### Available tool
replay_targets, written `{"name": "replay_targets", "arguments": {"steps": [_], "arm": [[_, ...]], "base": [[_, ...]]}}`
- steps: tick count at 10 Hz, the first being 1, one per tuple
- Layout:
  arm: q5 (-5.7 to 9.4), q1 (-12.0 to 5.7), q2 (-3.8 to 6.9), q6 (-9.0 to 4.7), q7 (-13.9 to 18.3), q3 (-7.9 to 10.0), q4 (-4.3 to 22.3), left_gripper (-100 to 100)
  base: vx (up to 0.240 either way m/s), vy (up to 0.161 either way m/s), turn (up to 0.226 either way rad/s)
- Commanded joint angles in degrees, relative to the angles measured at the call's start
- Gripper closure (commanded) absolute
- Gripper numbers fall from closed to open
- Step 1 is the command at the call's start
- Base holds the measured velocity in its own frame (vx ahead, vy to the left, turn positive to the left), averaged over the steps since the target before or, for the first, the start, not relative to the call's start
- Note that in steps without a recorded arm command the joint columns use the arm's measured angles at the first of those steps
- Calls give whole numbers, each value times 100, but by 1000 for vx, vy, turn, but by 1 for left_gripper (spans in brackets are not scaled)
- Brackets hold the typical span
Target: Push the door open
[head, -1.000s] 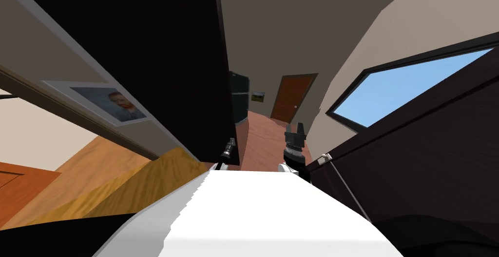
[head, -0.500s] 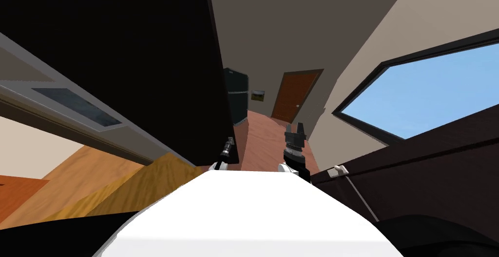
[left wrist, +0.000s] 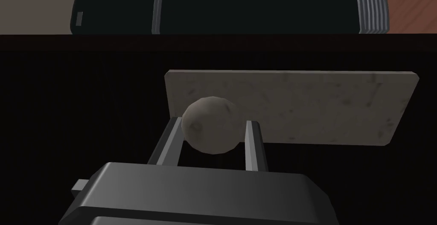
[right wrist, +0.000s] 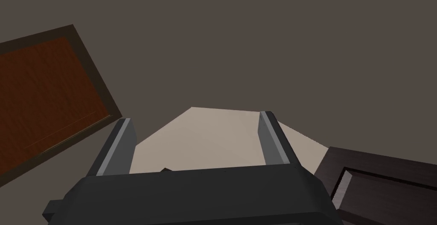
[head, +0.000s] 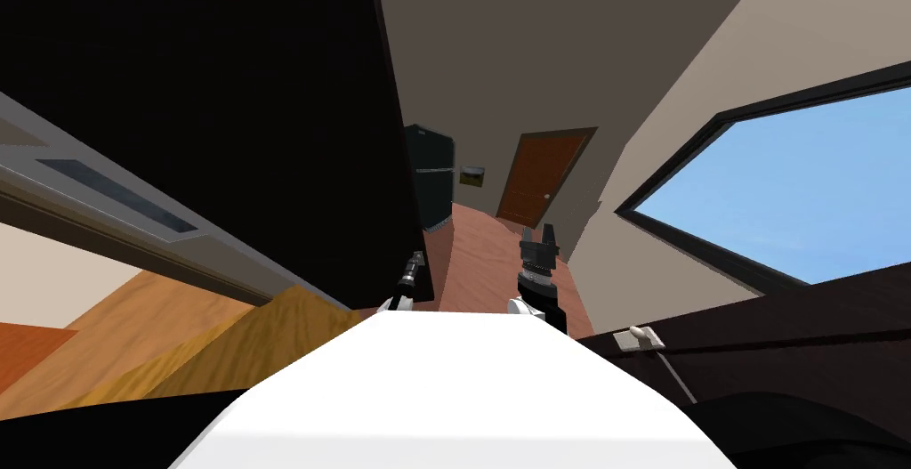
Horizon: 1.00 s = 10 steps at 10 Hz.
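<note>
A tall dark door stands on my left, its edge toward the hallway. My left gripper is at that edge, low down. In the left wrist view its fingers press both sides of a round grey knob. The knob sits on a pale plate on the dark door face, so the left gripper is shut on the knob. My right gripper is raised over the hallway floor, open and empty, with its fingers wide apart.
A dark brown panel with a pale handle lies close at my right, under a large window. A dark cabinet and a closed brown door stand at the far end of the reddish hallway floor.
The whole head view has shifted as I turned. The window grew, the right panel and its handle slid lower, and the portrait on the left wall went partly behind the dark door. Both arms kept their pose.
</note>
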Motion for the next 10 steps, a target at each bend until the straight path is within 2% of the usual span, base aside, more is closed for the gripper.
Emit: {"name": "replay_targets", "arguments": {"steps": [1, 2, 3, 7, 9, 10], "arm": [[86, -70, 98, -46, -36, 169, 25, 100], [130, -74, 101, -38, -74, 252, 27, 100], [130, -74, 101, -38, -74, 252, 27, 100], [302, -86, 94, -5, -227, 582, 32, 100], [302, -86, 94, -5, -227, 582, 89, 100], [302, -86, 94, -5, -227, 582, 32, 100]], "base": [[164, -42, 25], [149, -56, 30], [115, -52, 19], [166, -68, 40], [98, -19, 11], [8, 19, -11]]}}
